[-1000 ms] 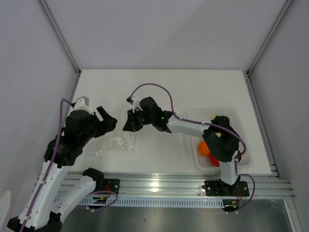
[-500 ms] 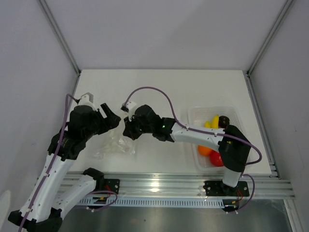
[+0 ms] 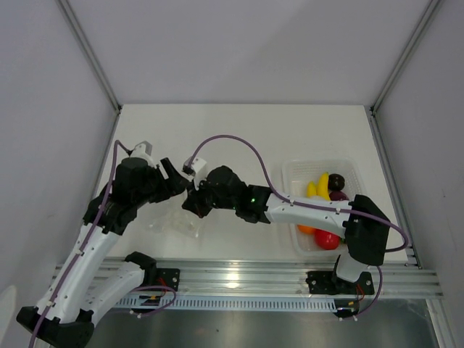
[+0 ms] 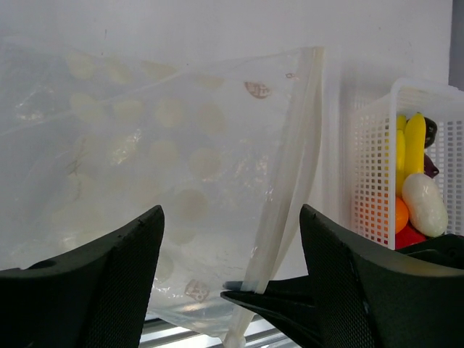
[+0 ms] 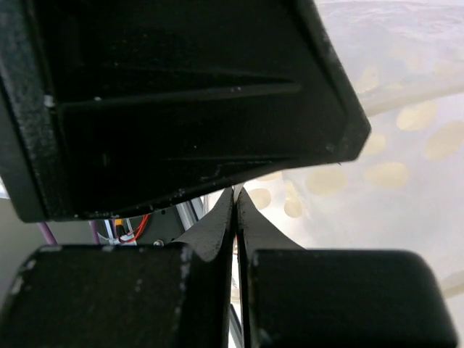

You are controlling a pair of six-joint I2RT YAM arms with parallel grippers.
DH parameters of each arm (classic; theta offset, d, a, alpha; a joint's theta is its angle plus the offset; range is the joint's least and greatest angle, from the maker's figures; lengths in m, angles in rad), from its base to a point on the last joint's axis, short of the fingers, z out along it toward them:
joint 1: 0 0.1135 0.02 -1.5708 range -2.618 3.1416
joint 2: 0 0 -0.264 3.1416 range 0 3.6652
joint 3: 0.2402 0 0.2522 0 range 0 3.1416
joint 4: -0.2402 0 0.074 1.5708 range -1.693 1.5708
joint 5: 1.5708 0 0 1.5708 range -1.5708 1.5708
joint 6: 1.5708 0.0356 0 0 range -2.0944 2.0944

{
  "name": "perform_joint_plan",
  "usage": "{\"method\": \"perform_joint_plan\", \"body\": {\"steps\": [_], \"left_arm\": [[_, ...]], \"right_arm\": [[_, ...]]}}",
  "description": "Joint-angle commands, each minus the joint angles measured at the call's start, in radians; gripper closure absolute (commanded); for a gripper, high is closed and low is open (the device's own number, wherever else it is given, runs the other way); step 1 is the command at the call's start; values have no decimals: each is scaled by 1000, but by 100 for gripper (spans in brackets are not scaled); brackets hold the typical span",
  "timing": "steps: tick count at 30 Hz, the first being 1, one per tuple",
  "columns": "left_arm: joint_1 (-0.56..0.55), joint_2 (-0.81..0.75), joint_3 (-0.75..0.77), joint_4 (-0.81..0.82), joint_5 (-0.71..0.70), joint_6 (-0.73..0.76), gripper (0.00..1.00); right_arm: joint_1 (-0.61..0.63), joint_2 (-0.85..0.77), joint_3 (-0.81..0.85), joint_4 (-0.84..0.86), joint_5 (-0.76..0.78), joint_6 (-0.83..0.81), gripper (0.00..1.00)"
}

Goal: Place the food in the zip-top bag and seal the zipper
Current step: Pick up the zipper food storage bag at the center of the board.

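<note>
- Left gripper (image 3: 175, 181) is wide open and holds nothing; the bag (image 4: 145, 145) sits right in front of its fingers.
- Right gripper (image 5: 235, 196) is clamped shut and seems to pinch the bag at the zipper (image 4: 288, 174).
- Food (image 3: 322, 190) is all in the basket (image 3: 348, 168), well apart from the bag; none is inside.
- Risk: thin film slips out of the right pinch and the bag flops onto the table (image 3: 254, 130).
- Risk: left fingers grab both walls at once, so the mouth never opens.
- Risk: the grippers are very close and can collide.
</note>
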Motion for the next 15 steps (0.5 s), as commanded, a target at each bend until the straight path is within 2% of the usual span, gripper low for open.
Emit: {"method": "perform_joint_plan", "body": {"steps": [1,7,12,15], "left_arm": [[8,9,-4,66,82,26,24],[7,17,-19,69,125,75,40],[7,12,-33,68,149,120,44],[7,-4,-44,66,143,149,42]], "right_arm": [[13,-54,-16,76,16,-14,100],[8,-52,-14,88,16,2,100],[-10,-54,-11,93,-4,35,100],[-22,-60,-19,93,-24,60,100]]}}
